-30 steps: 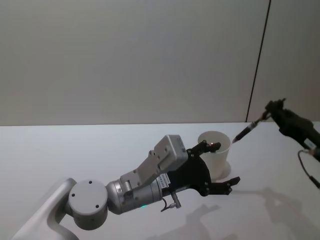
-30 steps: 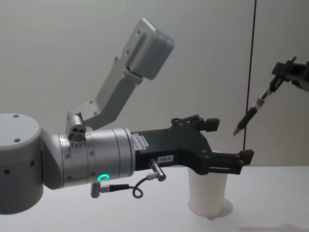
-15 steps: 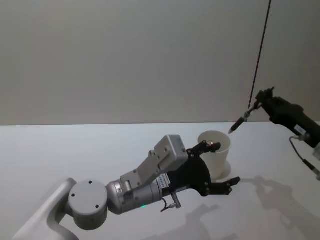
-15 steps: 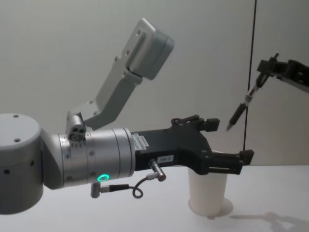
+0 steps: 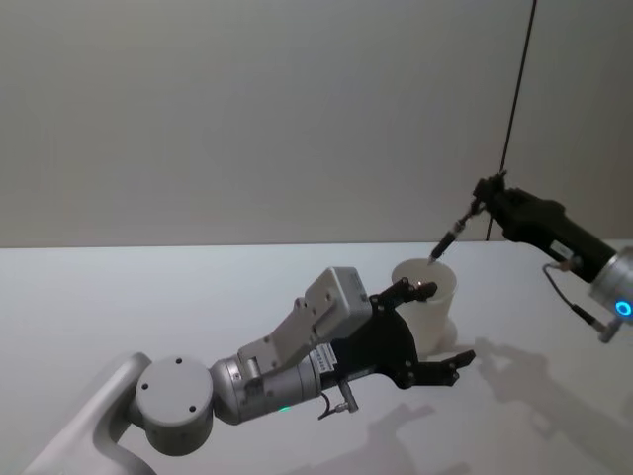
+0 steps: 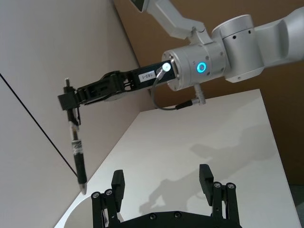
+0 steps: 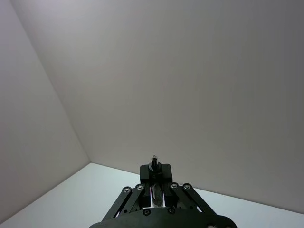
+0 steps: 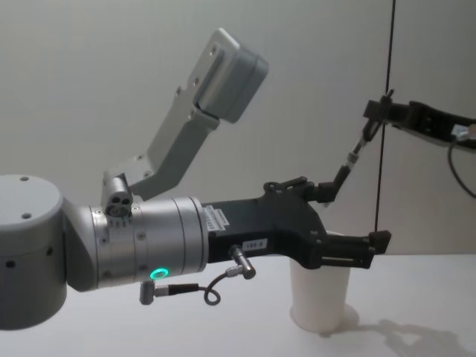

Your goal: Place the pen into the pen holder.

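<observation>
Right end effector is clamped on the top end of the pen, so the barrel hangs tip-down, tilted toward the left and the cup, ready for a drop. Pen tip sits at the far rim of the pen holder, above the mouth, not inside yet by my read. Holder stands upright on the bench, right of centre. Left end effector is spread wide with nothing in it, beside the holder without visibly touching; probably staged to steady it if the pen knocks the rim.
</observation>
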